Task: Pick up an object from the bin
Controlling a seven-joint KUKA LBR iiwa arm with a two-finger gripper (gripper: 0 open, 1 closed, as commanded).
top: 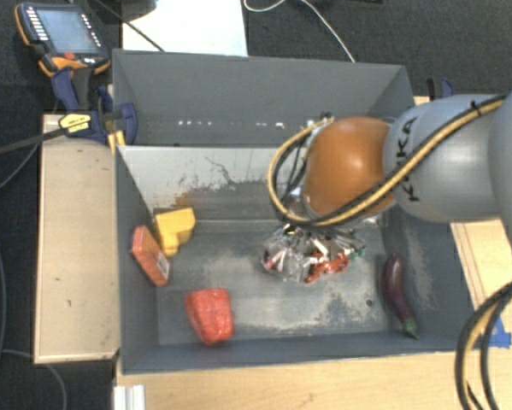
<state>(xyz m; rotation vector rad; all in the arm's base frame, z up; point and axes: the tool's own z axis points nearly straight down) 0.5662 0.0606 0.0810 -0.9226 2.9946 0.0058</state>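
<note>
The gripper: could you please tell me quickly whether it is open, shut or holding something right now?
Gripper: cannot be told; it is low in the middle of the bin, left of the purple aubergine.

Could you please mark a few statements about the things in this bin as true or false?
1. The purple toy aubergine lies at the right of the grey metal bin. True.
2. The yellow plastic block sits in the front right corner. False: the yellow plastic block lies at the left, toward the back.
3. The gripper is over the crinkly clear-and-red packet in the middle. True.
4. The rough red block rests on the aubergine. False: the rough red block lies apart, front left.
</note>
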